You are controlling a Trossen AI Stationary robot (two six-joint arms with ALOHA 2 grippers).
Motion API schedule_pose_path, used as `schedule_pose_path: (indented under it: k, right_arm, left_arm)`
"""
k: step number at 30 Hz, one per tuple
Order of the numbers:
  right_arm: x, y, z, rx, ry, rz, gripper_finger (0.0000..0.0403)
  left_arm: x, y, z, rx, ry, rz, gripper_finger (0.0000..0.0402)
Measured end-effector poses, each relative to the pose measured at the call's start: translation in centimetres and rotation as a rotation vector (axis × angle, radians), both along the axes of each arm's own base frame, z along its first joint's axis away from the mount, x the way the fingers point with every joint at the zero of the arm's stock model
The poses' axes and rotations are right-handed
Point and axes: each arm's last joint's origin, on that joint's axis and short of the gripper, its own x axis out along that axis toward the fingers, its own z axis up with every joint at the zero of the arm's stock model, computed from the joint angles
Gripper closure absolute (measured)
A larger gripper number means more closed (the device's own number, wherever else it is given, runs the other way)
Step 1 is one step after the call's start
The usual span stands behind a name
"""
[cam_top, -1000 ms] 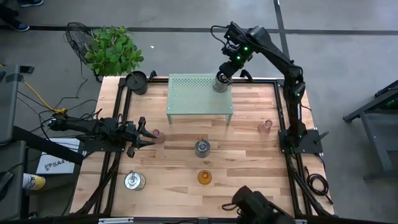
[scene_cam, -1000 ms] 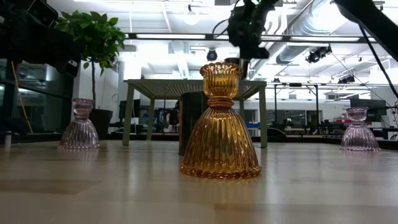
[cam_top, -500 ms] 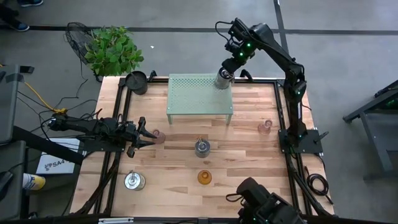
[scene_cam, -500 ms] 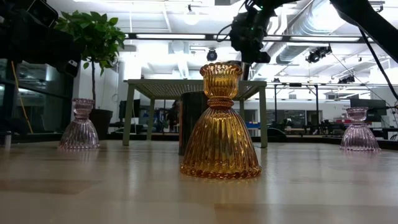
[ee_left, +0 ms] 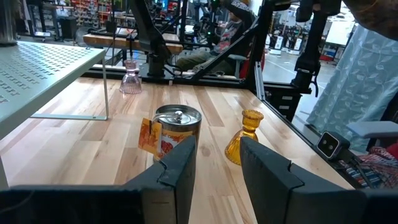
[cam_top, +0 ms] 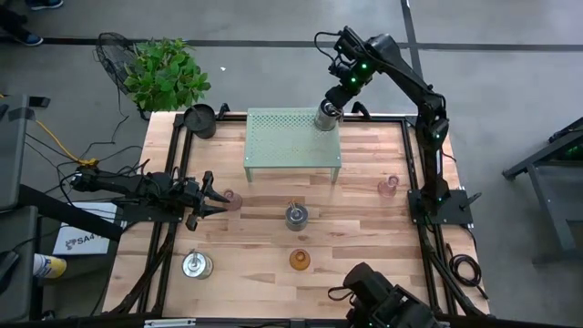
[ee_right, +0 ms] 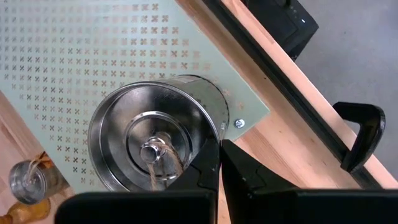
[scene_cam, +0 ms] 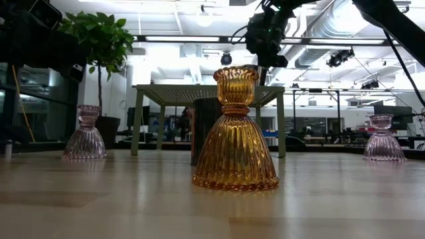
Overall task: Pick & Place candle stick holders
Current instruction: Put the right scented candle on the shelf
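Note:
My right gripper (cam_top: 332, 108) is shut on a silvery round holder (cam_top: 325, 118) at the far right corner of the green perforated shelf (cam_top: 287, 138). My left gripper (cam_top: 219, 200) is open and empty at the table's left, raised, with a pale pink glass holder (cam_top: 232, 199) right at its fingertips in the high view. A second silvery holder (cam_top: 296, 217) with an orange tag stands mid-table. A third silvery holder (cam_top: 196, 265) stands near left. The amber glass holder (cam_top: 300, 260) stands near the front. The other pink holder (cam_top: 389, 185) stands at the right. My right gripper pinches the silvery holder's rim (ee_right: 213, 138) on the side toward the shelf's corner, one finger (ee_right: 202, 171) inside the cup and one outside. The fingers point down from above. The holder stays upright at the shelf's corner; I cannot tell whether its base rests on the shelf.
A black round pot (cam_top: 200, 119) and a potted plant (cam_top: 166, 73) stand at the far left corner. Black frame rails (cam_top: 412, 164) run along the table's sides. Bare wood lies between the shelf and the front holders.
My right gripper has gone a little toward the table's far right corner with the silvery holder, which stays upright at the shelf's corner. Over the last half second it has kept still.

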Motion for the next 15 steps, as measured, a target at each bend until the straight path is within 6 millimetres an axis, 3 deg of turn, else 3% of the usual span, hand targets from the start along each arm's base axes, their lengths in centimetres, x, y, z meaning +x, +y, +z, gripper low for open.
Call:
schedule_pose_path:
  k: [15]
  right_arm:
    - [0.64,0.55,0.01,-0.037,0.004,0.078,0.0402]
  left_arm:
    - [0.0,0.0,0.0,0.0,0.0,0.0,0.0278]
